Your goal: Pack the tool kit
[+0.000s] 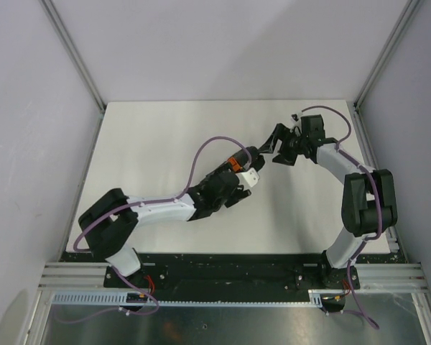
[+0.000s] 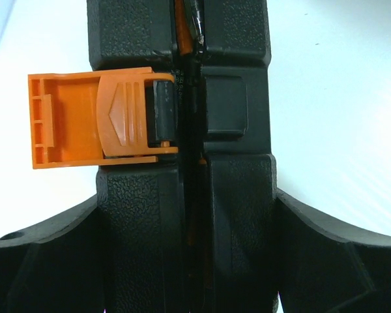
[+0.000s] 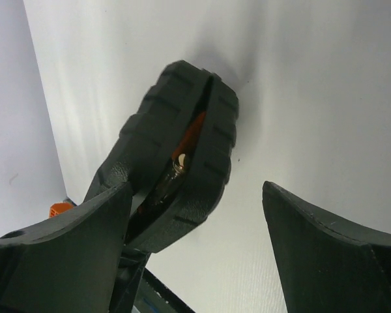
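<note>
The tool kit [image 2: 228,215] is held on edge over the middle of the white surface [image 1: 151,144]. Its halves are almost together (a thin seam shows orange inside), and its orange latch [image 2: 91,117] is swung out, unfastened. The left fingers [image 2: 45,267] clamp its two flat sides. The right fingers [image 3: 332,248] gape wide at its rounded end, gripping nothing.

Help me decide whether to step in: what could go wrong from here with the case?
1. The orange latch is flipped open and the tool kit case gapes, so a tool might slip out.
2. Only the left fingers hold it; the right fingers stand open, so it may twist.
</note>
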`<state>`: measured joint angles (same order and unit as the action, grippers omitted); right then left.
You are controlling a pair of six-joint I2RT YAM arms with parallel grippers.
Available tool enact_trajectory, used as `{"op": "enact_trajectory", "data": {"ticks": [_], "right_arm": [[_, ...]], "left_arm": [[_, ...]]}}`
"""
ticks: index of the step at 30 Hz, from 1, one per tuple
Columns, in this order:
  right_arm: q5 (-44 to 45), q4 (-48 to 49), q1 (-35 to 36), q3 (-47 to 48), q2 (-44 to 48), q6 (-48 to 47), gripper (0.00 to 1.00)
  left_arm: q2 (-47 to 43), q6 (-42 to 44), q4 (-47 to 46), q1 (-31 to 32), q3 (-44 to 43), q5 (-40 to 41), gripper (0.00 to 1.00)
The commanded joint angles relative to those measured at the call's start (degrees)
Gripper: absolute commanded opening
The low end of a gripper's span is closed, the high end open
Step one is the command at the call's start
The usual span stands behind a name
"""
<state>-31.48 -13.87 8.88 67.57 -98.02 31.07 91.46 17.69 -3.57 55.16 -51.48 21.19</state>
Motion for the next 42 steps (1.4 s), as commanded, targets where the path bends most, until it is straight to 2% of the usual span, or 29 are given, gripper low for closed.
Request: {"op": "enact_trajectory", "data": {"ticks": [1, 4, 8, 9, 13, 16, 20, 27, 32, 35, 38, 42], "right_arm": [[1.0, -1.0, -0.5, 1.6, -1.0, 1.8, 0.85], [1.5, -1.0, -0.6, 1.6, -1.1, 2.4, 0.85], [2.9, -1.5, -1.3, 1.6, -0.9, 2.8, 0.85], [3.1, -1.7, -1.4, 1.6, -0.9, 2.9, 0.85], [3.5, -2.5, -1.8, 1.6, -0.4, 2.7, 0.84], [4.4, -3.2, -2.1, 1.6, 0.1, 2.3, 0.84], [5.3, -4.3, -2.5, 1.6, 0.1, 2.1, 0.83], [5.2, -4.3, -2.7, 1.3, 0.6, 2.9, 0.83], [5.1, -4.4, -2.2, 0.9, 1.1, 2.9, 0.83], [5.4, -4.8, -1.5, 0.5, 1.5, 2.6, 0.83], [5.8, -5.2, -0.8, 0.2, 1.6, 2.5, 0.83], [6.6, -5.9, 0.7, -0.2, 1.1, 2.2, 0.83]], "left_arm": [[6.1, -0.4, 4.2, 0.1, 3.0, 13.1, 0.31], [6.8, -1.5, 3.9, 0.3, 3.2, 14.2, 0.3], [7.5, -2.1, 3.9, 0.5, 3.1, 15.3, 0.41], [7.9, -2.0, 3.9, 0.7, 3.0, 16.0, 0.41], [6.3, -4.1, 3.9, 0.5, 2.5, 14.5, 0.28], [1.9, -10.3, 7.3, -3.0, -0.4, 5.0, 0.22], [-1.7, -20.9, 13.3, -11.4, -6.9, -13.1, 0.17], [-2.7, -39.7, 14.1, -22.8, -13.3, -40.9, 0.22], [0.7, -50.5, 8.0, -24.3, -12.3, -50.5, 0.27], [2.5, -58.7, -2.7, -25.5, -8.3, -56.1, 0.29], [4.3, -64.8, -10.0, -26.7, -4.5, -57.5, 0.34], [7.4, -68.6, -12.3, -27.6, -3.1, -56.4, 0.44]]}}
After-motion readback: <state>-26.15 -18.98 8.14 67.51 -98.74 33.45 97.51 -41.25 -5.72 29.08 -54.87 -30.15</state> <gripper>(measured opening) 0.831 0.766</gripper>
